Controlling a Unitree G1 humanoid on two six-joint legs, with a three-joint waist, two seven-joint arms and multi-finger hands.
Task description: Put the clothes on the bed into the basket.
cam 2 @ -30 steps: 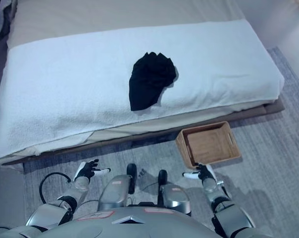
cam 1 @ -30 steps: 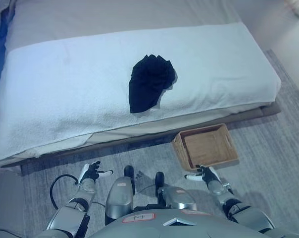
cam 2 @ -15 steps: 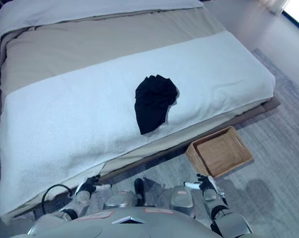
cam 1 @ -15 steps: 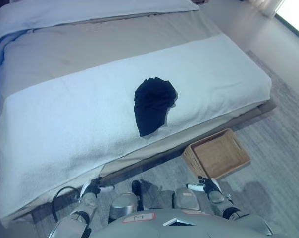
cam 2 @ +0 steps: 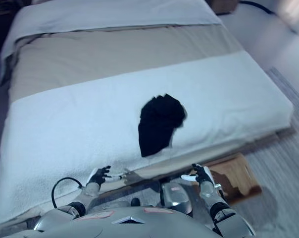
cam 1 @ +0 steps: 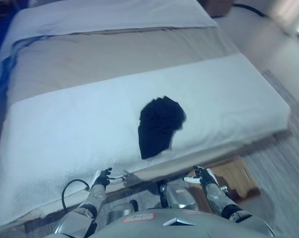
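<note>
A crumpled black garment (cam 1: 159, 125) lies on the white blanket (cam 1: 70, 129) across the foot of the bed, near its front edge; it also shows in the right eye view (cam 2: 158, 122). A shallow brown wicker basket (cam 2: 236, 173) sits on the floor by the bed's front edge at the lower right, partly behind my right arm. My left hand (cam 1: 102, 177) is low at the bed's edge, fingers relaxed and empty. My right hand (cam 1: 203, 176) is open and empty over the left part of the basket. Both hands are well short of the garment.
The bed has a beige sheet (cam 1: 115, 54) behind the blanket and a white cover (cam 1: 110, 17) at the head. A grey rug (cam 2: 288, 198) lies under the basket. Bare floor (cam 1: 258, 39) runs along the right of the bed.
The camera has shifted forward and up, so the bed fills more of the view and the basket sits lower right. Both hands stay low and open, now at the bed's front edge.
</note>
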